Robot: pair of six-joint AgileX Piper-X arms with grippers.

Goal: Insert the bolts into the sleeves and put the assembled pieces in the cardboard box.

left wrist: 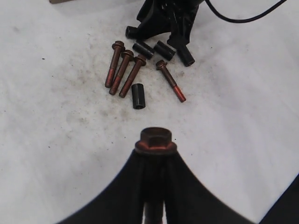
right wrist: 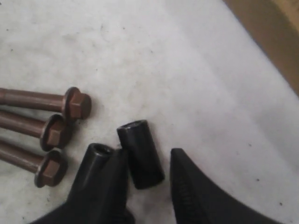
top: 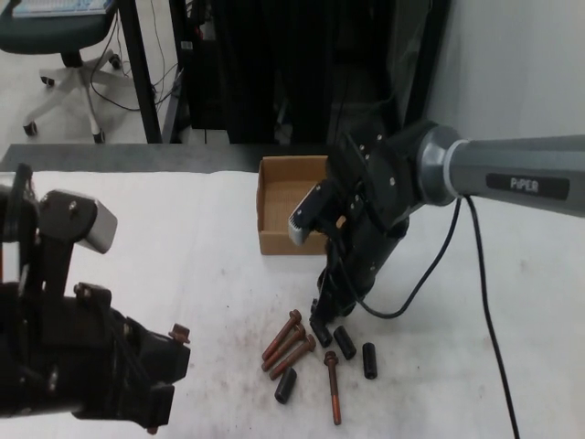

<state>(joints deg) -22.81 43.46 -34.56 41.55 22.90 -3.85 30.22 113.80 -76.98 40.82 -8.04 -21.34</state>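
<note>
Now, right tool (top: 322, 315): hanging low over the white cloth-covered counter (top: 183, 265) at the 12 o'clock edge of the loose hardware. Its two fingers are standing apart and straddling a short black cylindrical sleeve (right wrist: 140, 154) that is lying flat on the counter. Whether the pads are touching it I cannot tell.
Second black sleeve (right wrist: 96, 156): lying just outside one finger of the right tool, beside the straddled one.
Left tool (left wrist: 155, 155): sitting at 8 o'clock from the hardware, well apart from it. Its fingers are pressing together on a rust-brown hex-head metal bolt (left wrist: 155, 140), whose head is sticking out past the fingertips.
Three loose rust-brown bolts (top: 287, 344): lying side by side, nearly parallel, at 7 o'clock of the right tool, with their heads pointing toward 1 o'clock.
Single loose bolt (top: 333, 389): lying by itself at 6 o'clock of the right tool, its head pointing toward 12 o'clock.
Lone black sleeve (top: 285, 386): resting near the shank ends of the three loose rust-brown bolts, at 9 o'clock of the single loose bolt.
Pair of black sleeves (top: 345, 342): lying apart from each other at 4 o'clock of the right tool.
Open brown cardboard box (top: 274, 242): sitting at 12 o'clock from the hardware, with the right arm partly covering it in the high view.
</note>
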